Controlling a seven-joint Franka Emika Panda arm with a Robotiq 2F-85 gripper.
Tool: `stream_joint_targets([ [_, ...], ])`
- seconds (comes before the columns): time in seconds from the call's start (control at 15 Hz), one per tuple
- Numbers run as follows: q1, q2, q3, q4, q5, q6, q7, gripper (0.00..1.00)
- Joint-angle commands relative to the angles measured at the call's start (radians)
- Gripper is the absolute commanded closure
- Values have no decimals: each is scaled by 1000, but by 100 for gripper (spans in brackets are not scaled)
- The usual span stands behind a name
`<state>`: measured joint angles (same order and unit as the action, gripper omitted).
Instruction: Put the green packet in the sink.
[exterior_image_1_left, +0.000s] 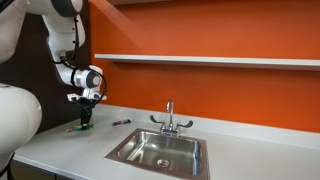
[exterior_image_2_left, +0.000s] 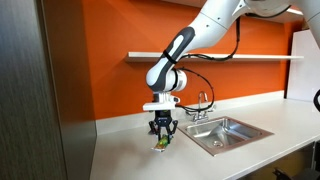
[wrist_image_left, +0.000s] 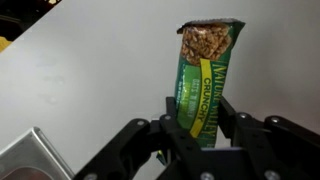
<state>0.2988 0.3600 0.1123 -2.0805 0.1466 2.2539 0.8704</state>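
The packet (wrist_image_left: 208, 65) lies low by the bench (wrist_image_left: 90, 70), far from the sink (exterior_image_1_left: 128, 150). I cannot tell if it is lifted yet. The hand (wrist_image_left: 200, 120) has its fingers (wrist_image_left: 232, 122) pressed on both sides of the packet's near end, so it looks pinched tight.

What could go wrong? The hand holds only one end. The long free end could droop or swing, and the smooth wrapper could slip out on the way. Then the packet would fall on the bench, not in the sink. If the pinch is too hard, the bar inside could crack. A purple thing (exterior_image_1_left: 120, 122) lies on the bench behind the packet, toward the back wall. A low carry could knock it, so I think the hand should rise first. The tap (exterior_image_1_left: 170, 118) stands behind the sink. The arm could bump it if it goes too far back. If the hand lets go too soon, the packet could land on the rim.

The wrapper is green with a yellow stripe. The stripe says "CRUNCHY". A picture of oats is at the top end. The other words are too blurry, but it looks like Nature Valley.
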Motion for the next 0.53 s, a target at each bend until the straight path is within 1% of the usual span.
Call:
stream_joint_targets([
  [0.0,-32,-85,-8,-67,-54,-69,-99,82],
  [0.2,-39,-119,-23,-105,-117,-72,-137,82],
  [0.47,-53,-169,-33,-172,-175,-38,-197,82],
])
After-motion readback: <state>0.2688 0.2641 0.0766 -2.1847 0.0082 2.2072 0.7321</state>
